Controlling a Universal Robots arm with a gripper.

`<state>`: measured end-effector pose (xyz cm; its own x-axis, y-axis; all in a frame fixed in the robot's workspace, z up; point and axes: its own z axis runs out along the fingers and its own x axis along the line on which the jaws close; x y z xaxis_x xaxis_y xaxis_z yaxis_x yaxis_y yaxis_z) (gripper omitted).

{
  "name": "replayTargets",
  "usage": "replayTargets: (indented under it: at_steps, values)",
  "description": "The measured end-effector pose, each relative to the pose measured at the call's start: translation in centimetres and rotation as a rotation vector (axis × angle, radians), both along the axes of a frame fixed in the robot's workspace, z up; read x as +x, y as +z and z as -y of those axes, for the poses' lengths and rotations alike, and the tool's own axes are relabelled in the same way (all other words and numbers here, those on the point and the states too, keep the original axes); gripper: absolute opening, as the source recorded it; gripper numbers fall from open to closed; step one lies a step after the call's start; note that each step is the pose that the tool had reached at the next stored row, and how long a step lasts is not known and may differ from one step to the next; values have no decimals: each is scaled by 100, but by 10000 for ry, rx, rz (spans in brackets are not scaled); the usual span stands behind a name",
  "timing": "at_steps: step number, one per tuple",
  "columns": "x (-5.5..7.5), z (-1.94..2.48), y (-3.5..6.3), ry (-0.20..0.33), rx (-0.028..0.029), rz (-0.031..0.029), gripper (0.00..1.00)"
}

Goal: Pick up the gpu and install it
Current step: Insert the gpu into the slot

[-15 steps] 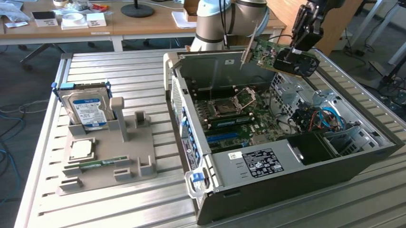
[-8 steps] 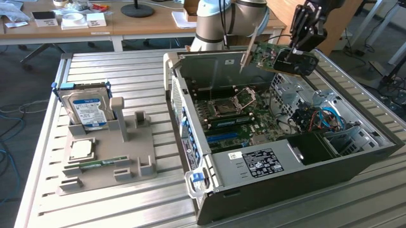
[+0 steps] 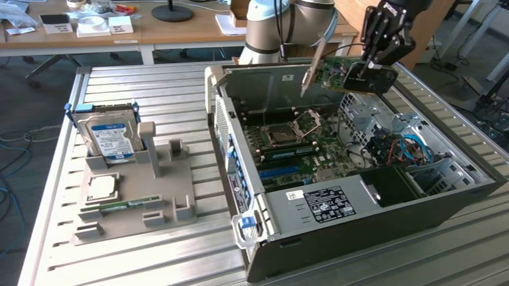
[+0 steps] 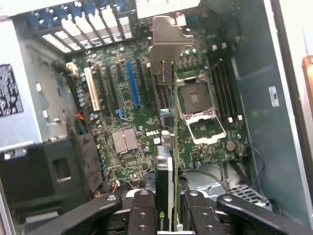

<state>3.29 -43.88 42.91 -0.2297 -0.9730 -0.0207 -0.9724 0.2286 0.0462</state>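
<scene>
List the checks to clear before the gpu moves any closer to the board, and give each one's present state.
1. Grip: the end effector clamps the gpu from both sides: ok.
2. Clearance: the gpu hangs above the open case and touches nothing: ok.
3. Target: the blue slot holds no card: ok.
4. Alignment: in the wrist view the card's edge runs beside the CPU socket, apart from the blue slot: not ok.
5. Wiring: the cables lie away from the blue slot: ok.
6. Slot latch position: cannot tell.
</scene>
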Motion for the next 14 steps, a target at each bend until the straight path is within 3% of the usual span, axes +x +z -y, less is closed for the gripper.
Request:
replayTargets:
  at_steps: [4,14]
  values:
    - [0,0,-4,681,-1,0,27]
    - [-2,0,-5,1152,-9,0,27]
